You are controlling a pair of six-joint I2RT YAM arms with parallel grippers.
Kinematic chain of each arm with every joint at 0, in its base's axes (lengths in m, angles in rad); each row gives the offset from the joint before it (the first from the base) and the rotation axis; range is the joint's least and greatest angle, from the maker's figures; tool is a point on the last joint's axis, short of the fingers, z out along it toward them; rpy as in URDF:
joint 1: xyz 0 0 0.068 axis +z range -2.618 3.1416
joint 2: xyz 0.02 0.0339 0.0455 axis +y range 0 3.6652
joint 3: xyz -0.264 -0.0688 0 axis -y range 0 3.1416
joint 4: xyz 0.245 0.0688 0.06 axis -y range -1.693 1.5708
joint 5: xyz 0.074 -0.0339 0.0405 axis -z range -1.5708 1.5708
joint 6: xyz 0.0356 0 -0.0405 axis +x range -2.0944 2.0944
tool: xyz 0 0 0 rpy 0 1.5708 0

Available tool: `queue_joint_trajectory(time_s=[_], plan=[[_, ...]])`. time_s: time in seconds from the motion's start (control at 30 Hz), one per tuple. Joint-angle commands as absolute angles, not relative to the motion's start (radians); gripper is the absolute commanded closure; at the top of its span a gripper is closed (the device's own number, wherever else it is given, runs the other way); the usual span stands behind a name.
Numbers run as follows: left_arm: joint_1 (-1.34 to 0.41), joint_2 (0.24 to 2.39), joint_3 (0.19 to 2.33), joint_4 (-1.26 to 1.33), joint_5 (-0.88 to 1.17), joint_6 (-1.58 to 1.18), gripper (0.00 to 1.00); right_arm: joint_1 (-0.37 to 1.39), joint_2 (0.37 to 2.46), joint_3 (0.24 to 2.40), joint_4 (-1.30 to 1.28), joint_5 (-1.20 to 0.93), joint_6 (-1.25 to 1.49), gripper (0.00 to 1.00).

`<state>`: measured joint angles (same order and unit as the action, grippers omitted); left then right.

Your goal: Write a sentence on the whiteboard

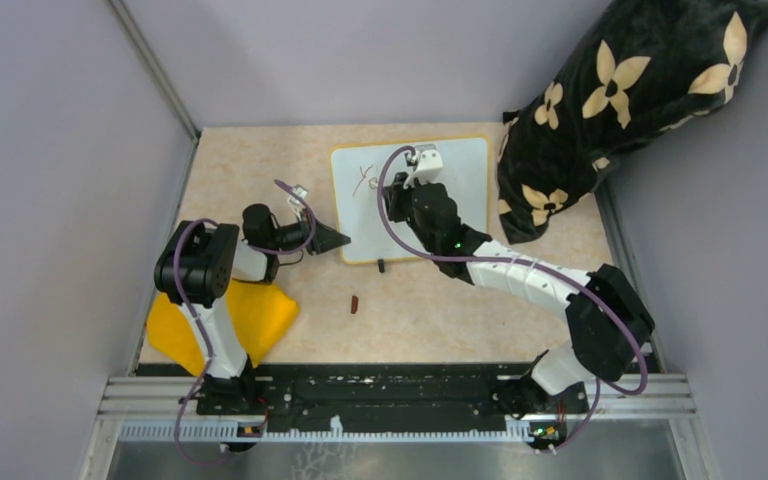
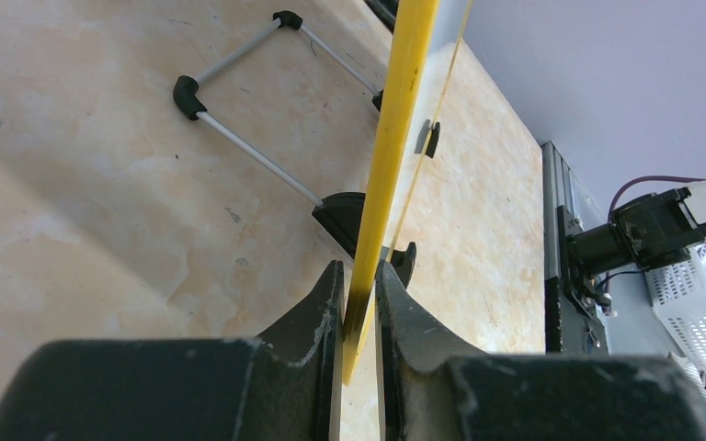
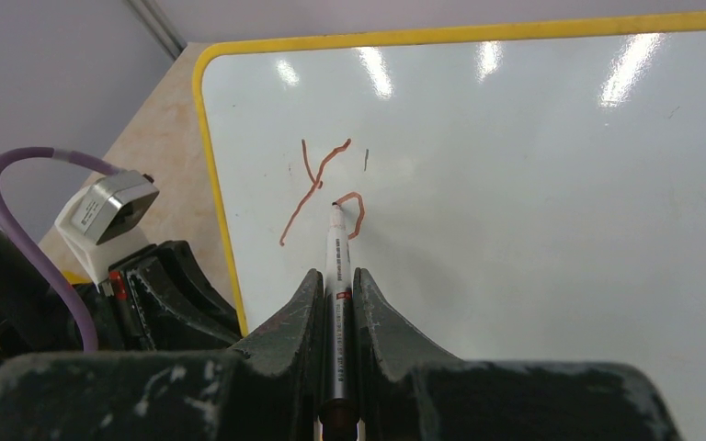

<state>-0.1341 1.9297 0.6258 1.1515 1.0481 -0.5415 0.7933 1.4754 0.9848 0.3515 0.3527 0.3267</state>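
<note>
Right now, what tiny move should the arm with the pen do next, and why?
Probably the right gripper should curl the marker round to close the loop. Its tip sits on that unfinished loop, the sentence is barely begun, and the left gripper is clamped on the edge of the whiteboard.

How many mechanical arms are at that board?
2. The left arm, at left, has the left gripper clamped on the whiteboard's yellow edge; the right arm, at right, has the right gripper holding a marker on it.

1 whiteboard [image 1: 460, 170], 1 marker [image 3: 337, 239], 1 yel. cloth [image 1: 265, 310], 1 cushion [image 1: 620, 90], 2 tools (left tool [image 2: 360, 276], right tool [image 3: 336, 276])
</note>
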Motion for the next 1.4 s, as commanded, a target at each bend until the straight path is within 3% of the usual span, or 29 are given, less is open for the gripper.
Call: queue_joint_trajectory(time_s=[0.0,0.3,1.37], plan=[[-0.137,1.914,0.618,1.133,1.039,-0.526,1.0,0.782,1.456,1.007,0.364,0.37,0.336,1.0],[-0.137,1.913,0.618,1.134,1.039,-0.526,1.0,0.778,1.334,0.95,0.402,0.427,0.31,1.0],[-0.137,1.911,0.618,1.134,1.038,-0.525,1.0,0.766,1.435,0.983,0.368,0.429,0.319,1.0]])
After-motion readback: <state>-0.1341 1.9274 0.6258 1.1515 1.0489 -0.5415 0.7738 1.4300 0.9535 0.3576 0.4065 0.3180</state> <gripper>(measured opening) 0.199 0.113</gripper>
